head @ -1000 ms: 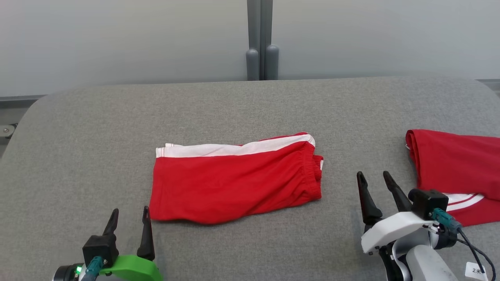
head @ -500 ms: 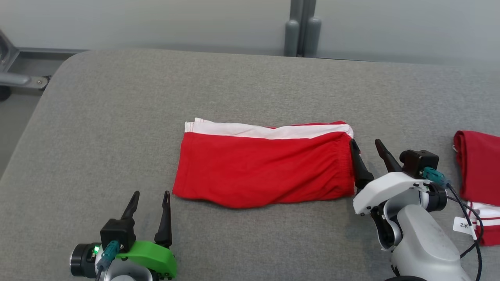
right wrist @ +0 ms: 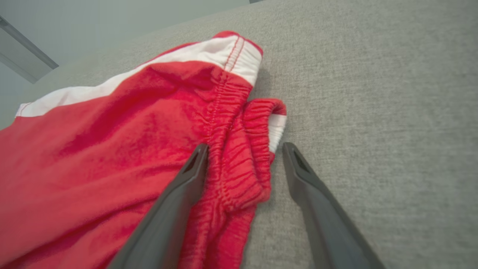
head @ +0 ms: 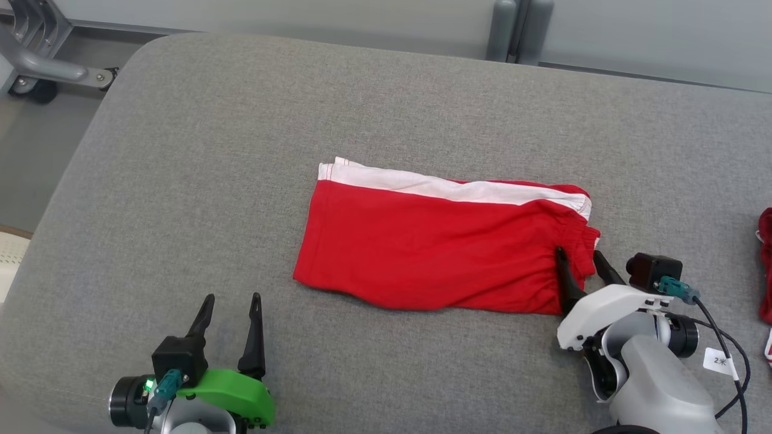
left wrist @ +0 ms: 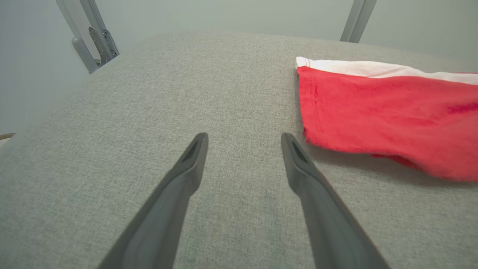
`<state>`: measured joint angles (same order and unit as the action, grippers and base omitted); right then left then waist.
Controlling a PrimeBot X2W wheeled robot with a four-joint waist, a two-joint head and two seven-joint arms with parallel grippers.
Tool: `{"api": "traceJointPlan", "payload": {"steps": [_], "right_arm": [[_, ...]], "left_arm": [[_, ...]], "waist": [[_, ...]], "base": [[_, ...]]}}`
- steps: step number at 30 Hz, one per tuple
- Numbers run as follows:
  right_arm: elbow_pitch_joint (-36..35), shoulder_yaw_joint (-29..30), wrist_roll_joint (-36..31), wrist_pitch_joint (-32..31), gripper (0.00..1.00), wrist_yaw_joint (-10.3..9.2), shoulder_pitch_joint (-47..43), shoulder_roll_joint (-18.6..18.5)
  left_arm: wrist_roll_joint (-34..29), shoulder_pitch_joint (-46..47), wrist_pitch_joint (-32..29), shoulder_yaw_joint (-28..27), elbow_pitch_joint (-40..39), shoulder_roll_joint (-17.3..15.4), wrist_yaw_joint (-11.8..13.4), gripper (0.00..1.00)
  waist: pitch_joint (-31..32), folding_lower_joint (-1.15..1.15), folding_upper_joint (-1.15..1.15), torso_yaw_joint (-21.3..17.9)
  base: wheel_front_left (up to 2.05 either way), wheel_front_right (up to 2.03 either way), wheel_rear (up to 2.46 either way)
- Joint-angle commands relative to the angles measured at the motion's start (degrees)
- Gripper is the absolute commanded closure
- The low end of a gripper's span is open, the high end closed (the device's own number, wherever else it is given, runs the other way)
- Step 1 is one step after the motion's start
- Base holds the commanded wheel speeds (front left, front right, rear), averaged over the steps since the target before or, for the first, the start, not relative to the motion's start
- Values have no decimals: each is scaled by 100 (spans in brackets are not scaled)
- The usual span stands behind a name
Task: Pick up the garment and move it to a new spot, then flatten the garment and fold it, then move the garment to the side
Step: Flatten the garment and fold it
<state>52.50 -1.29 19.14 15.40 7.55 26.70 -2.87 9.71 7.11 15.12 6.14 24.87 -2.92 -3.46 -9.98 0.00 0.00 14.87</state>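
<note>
Looking down from your head, where did the garment (head: pixel 434 247) lie? the operator asked.

Just right of the frame's middle, I said, flat on the grey padded table (head: pixel 211 150) — red shorts, folded over, with a white stripe (head: pixel 452 190) along the upper edge and the gathered waistband (right wrist: pixel 242 149) at the right end.

And your right gripper (head: pixel 578 253)?

It sat at the garment's lower right corner in the head view, fingers spread wide and gripping nothing. In my right wrist view the left finger lay over the red cloth beside the waistband seam, and the right finger lay over bare grey fabric. The bunched elastic sat between them. Whether the tips pressed on the cloth I could not tell.

The left gripper (head: pixel 233 296)?

Lower left of the head view, jaws wide apart too, empty, above bare table. My left wrist view had the garment's hemmed edge at the upper right, near the right finger but apart from it.

Anything else?

A second red cloth (head: pixel 766 271) showed at the far right edge, well apart from the shorts — and a grey metal frame (head: pixel 36 60) at the upper left, beyond the table.
</note>
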Motion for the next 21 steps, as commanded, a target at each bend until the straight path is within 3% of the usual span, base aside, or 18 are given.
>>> {"api": "traceJointPlan", "payload": {"steps": [1,5,6,7,8,21], "right_arm": [[225,-32,68,-56,0,-15,-89,-12],[390,-231,403,-63,0,-14,-61,-6],[373,-331,464,-63,32,-14,-52,6],[302,-401,530,-64,73,-12,-52,14],[207,-437,573,-63,100,-8,-53,15],[-828,331,277,-21,100,-12,-122,-217]], "left_arm": [[19,130,-4,19,-8,-4,13,0],[41,176,-4,115,-24,-4,-31,0],[51,184,-4,133,-28,-4,-34,0],[62,188,-4,146,-35,-5,-37,0],[61,188,-4,152,-43,-5,-43,0],[154,-156,-4,161,-21,-5,-57,0]], "waist": [[-19,0,0,-18],[-19,0,0,-5],[-13,0,0,-2],[-8,0,0,-1],[1,0,0,-3],[279,0,0,-249]], "base": [[0,0,0],[0,0,0],[0,0,0],[0,0,0],[0,0,0],[0,0,0]]}}
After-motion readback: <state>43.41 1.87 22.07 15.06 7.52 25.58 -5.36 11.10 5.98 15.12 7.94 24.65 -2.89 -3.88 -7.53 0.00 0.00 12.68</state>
